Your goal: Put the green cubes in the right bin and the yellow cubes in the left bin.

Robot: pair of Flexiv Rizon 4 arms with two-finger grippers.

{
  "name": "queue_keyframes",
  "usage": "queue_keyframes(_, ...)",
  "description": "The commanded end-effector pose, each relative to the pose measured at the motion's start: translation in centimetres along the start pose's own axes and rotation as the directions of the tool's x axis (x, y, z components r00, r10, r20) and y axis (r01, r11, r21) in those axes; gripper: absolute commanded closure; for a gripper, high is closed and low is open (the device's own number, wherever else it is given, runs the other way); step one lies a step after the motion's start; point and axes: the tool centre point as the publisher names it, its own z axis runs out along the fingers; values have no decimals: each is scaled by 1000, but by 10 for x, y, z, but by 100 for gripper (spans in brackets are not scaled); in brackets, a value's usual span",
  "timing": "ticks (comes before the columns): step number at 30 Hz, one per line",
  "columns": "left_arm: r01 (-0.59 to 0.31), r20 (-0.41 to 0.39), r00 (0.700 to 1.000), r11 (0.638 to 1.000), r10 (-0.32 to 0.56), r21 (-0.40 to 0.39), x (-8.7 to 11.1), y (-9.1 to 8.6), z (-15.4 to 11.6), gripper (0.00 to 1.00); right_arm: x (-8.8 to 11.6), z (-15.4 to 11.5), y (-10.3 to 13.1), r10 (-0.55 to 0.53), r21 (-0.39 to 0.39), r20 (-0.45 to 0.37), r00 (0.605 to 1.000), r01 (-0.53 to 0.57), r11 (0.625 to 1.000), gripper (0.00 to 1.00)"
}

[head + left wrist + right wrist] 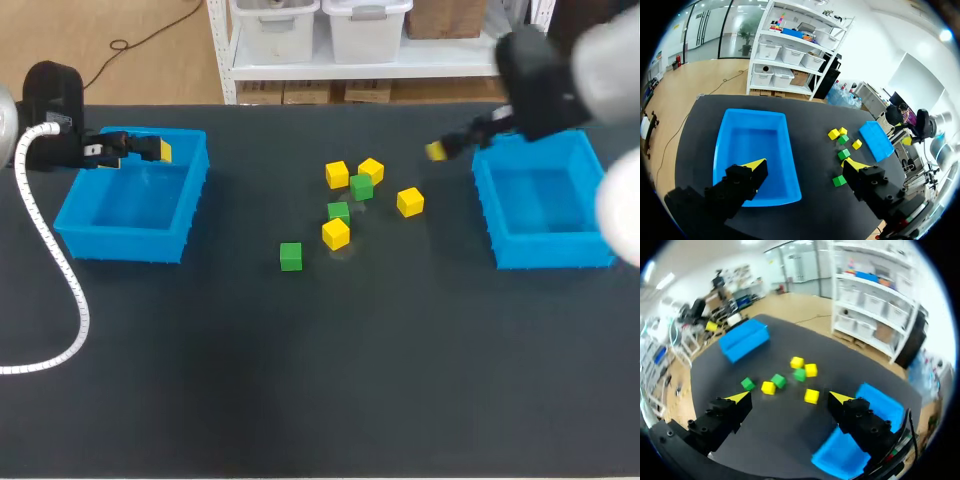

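- At centre: leaving all yellow cubes point(336, 234), green cubes point(291, 256) unsorted.
- Nine, three o'clock: hovering left gripper point(805, 163), right gripper point(789, 397) released by empty left bin point(125, 246), right bin point(550, 252).

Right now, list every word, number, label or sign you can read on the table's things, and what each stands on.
None to read. The green cubes, the yellow cubes, the left bin, the right bin and the table show plain surfaces, with no word, number, label or sign in any view.
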Motion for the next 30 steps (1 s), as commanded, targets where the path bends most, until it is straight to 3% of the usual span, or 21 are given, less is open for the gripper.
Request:
queue_keyframes(1, -2, 7, 1000, 1000, 2, 9, 1, 2, 0, 0, -12, 45, 16, -120, -108, -79, 990, 111, 988, 0)
queue_keyframes(8, -2, 7, 1000, 1000, 2, 9, 1, 2, 0, 0, 0, 83, 50, -256, -158, -183, 949, 229, 961, 0)
queue_keyframes(16, -2, 7, 1000, 1000, 2, 9, 1, 2, 0, 0, 16, 116, 88, -377, -192, -239, 895, 337, 922, 0)
queue_keyframes(30, -2, 7, 1000, 1000, 2, 9, 1, 2, 0, 0, 36, 158, 124, -459, -194, -304, 835, 417, 888, 0)
